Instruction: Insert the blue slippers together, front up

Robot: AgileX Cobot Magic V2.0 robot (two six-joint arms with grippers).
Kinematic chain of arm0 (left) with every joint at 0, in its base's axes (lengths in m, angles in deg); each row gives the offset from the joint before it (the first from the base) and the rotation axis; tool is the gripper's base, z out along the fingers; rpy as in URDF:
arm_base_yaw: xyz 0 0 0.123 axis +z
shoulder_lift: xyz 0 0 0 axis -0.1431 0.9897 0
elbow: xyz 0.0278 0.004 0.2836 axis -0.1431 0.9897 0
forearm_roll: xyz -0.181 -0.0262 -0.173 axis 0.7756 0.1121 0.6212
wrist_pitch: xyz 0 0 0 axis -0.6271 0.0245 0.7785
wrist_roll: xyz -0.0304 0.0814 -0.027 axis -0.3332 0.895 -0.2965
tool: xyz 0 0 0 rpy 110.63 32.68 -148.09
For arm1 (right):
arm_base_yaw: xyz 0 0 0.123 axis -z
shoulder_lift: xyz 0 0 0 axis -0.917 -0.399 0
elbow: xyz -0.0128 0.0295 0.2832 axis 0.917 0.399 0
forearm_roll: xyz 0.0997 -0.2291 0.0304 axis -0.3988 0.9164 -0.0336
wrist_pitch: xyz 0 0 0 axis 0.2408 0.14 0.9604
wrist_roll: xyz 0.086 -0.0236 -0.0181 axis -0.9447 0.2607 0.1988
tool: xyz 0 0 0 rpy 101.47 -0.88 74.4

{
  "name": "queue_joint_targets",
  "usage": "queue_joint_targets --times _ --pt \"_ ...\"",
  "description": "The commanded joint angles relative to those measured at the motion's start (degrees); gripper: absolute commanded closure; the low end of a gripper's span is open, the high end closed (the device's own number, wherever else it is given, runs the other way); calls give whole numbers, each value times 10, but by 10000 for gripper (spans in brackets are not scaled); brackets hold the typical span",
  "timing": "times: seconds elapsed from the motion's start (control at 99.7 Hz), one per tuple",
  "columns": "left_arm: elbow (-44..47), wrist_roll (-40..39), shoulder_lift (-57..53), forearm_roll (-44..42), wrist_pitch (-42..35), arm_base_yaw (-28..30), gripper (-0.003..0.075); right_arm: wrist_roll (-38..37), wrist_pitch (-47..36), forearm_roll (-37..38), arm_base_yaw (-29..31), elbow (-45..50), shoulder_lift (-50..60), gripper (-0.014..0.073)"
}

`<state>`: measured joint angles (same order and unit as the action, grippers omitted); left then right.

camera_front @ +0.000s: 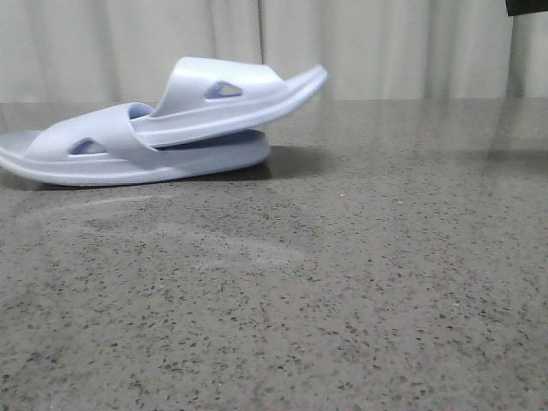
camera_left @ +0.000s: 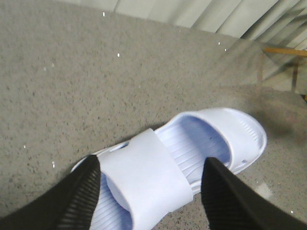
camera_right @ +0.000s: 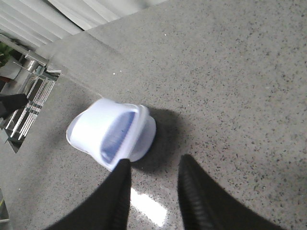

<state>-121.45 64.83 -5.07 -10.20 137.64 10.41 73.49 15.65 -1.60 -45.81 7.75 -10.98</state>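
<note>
The two pale blue slippers lie nested at the table's back left. The lower slipper (camera_front: 111, 141) lies flat. The upper slipper (camera_front: 214, 86) is pushed under the lower one's strap, its free end tilted up to the right. Only the tip of one gripper shows in the front view. In the left wrist view my left gripper (camera_left: 151, 172) is open and straddles the near strap (camera_left: 144, 177) from above; the other strap (camera_left: 235, 129) lies beyond. In the right wrist view my right gripper (camera_right: 156, 163) is open and empty, over bare table beside the slippers (camera_right: 110, 132), seen end-on.
The table (camera_front: 342, 282) is speckled grey stone. A pale curtain (camera_front: 385, 43) hangs behind it. A dark gripper tip shows at the top right corner. A metal frame (camera_right: 29, 91) stands past the table edge in the right wrist view.
</note>
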Motion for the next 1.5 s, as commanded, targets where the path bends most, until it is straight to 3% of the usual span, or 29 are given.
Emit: queue_joint_targets --times 0.0,0.08,0.14,0.442,0.692,0.753,0.873,1.044,1.214,1.485 --pt "-19 3 -58 35 40 3 413 2 62 -37 1 -9 44 547" --pt "-19 12 -89 34 30 -4 570 2 44 -38 -11 7 68 692" --pt "-19 24 -116 34 15 -14 703 2 22 -38 -24 20 88 691" --pt "1 32 -244 -28 -209 -109 705 14 -177 -38 -94 104 219 689" --pt "133 69 -344 -40 -414 -209 705 57 -316 -32 -164 194 317 689" --pt "179 116 -363 -6 -425 -230 705 69 -344 -32 -174 224 336 689" --pt "269 211 -390 152 -426 -244 705 106 -379 -42 -178 295 370 690" --pt "386 367 -431 332 -427 -245 705 211 -403 -142 -178 410 442 690" --pt "471 380 -490 334 -426 -245 705 234 -419 -169 -178 505 533 690" --pt "491 384 -514 334 -433 -245 705 234 -425 -192 -178 519 548 693"
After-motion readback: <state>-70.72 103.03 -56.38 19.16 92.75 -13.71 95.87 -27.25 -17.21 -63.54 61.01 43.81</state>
